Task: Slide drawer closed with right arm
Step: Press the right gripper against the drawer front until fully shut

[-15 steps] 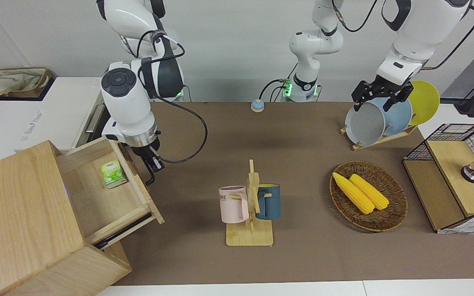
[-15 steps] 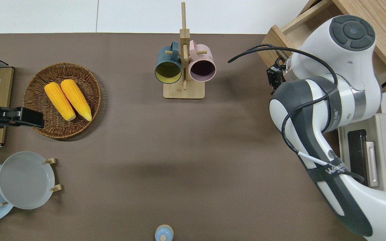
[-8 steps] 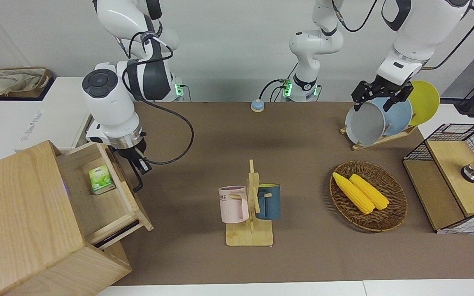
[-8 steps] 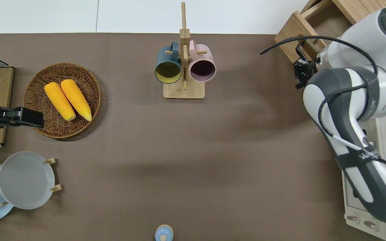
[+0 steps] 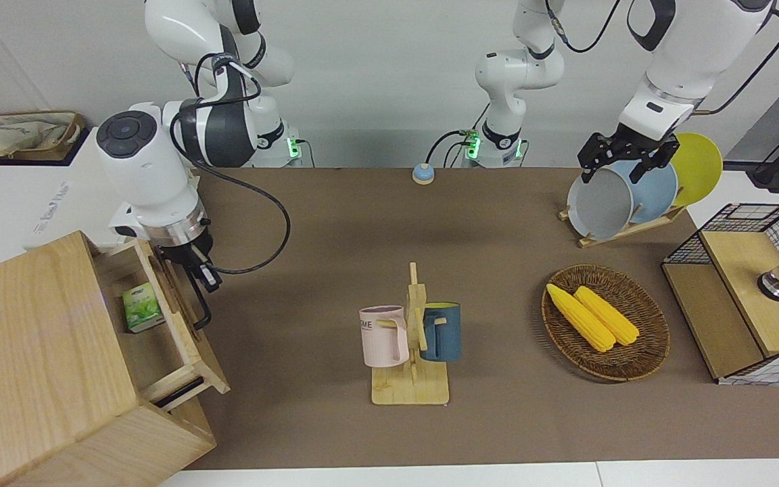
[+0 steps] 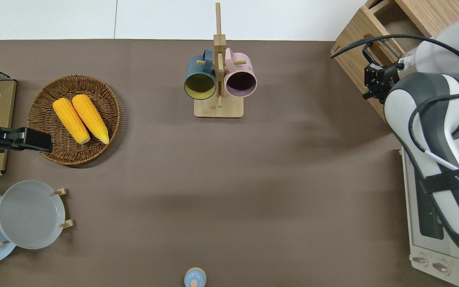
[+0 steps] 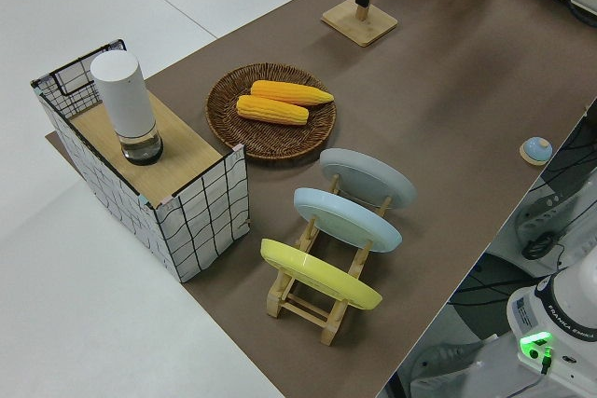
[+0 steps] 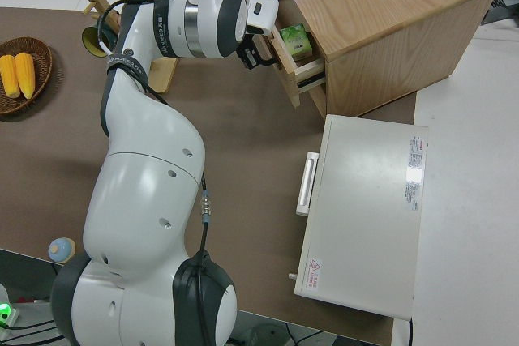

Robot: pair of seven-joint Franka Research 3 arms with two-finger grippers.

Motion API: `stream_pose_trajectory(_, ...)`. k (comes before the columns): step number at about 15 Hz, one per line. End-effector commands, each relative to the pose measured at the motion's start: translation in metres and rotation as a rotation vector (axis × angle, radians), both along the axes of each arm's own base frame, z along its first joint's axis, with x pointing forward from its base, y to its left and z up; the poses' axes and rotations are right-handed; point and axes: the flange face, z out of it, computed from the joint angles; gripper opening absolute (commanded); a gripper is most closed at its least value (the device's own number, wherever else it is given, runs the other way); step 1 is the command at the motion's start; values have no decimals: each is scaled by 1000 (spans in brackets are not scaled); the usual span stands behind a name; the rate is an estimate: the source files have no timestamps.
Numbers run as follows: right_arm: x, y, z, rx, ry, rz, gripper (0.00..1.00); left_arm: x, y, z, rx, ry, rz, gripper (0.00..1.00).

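Drawer entry: wide shallow light-wood drawer (image 5: 159,318), part open in its large light-wood cabinet (image 5: 31,365).
We log the right arm's black gripper (image 5: 203,276) at the black bow handle (image 5: 198,301); finger state we cannot tell. Left arm parked.

Pulled partly out of large light-wood cabinet (image 5: 31,352) at right arm's end of table: wide shallow light-wood drawer (image 5: 183,328), small green box (image 5: 143,308) inside. Mid-table, wooden mug stand (image 5: 411,389); toward left arm's end, round wicker basket (image 5: 653,352) holding two yellow corn cobs (image 5: 592,314).
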Motion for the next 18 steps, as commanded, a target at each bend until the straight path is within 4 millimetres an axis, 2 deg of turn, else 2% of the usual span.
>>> stream_pose_trajectory(1,11,-26,6,61,-64,-24,0,2,1,4,16,5,-11,993)
stream_pose_trajectory(9,11,-35,7,43,-75,-10,0,2,1,3,16,6,-11,993)
stream_pose_trajectory(18,11,-68,7,2,-95,71,0,2,1,4,16,5,-11,993)
